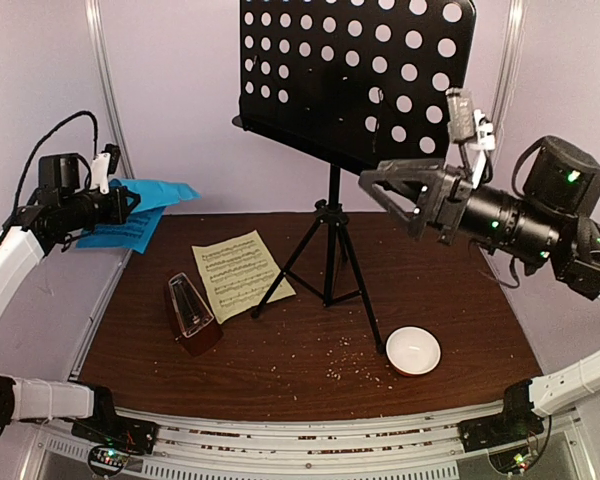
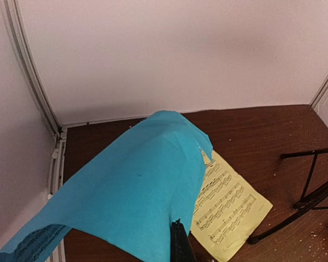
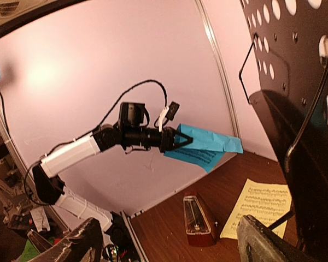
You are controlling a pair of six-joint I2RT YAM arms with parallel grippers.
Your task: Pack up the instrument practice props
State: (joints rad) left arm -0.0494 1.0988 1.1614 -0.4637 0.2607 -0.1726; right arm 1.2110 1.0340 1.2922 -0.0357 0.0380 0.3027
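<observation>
The black music stand (image 1: 355, 70) stands on its tripod at the back middle of the brown table (image 1: 460, 300). My right gripper (image 1: 388, 203) hangs open just right of the desk's lower edge, with nothing between its fingers (image 3: 79, 243). In the right wrist view the perforated desk (image 3: 303, 114) fills the right side. My left gripper (image 1: 132, 203) is raised at the far left, shut on the bright blue music sheet (image 1: 140, 215), which droops over its finger (image 2: 179, 245). The pale yellow sheet (image 1: 242, 275) lies flat. The brown metronome (image 1: 192, 315) stands upright beside the yellow sheet.
A small white bowl (image 1: 412, 350) sits front right near a tripod foot. Pale crumbs (image 1: 345, 365) are scattered along the front of the table. Pale walls close in on the left and back, with a metal rail (image 2: 56, 158) along the left edge.
</observation>
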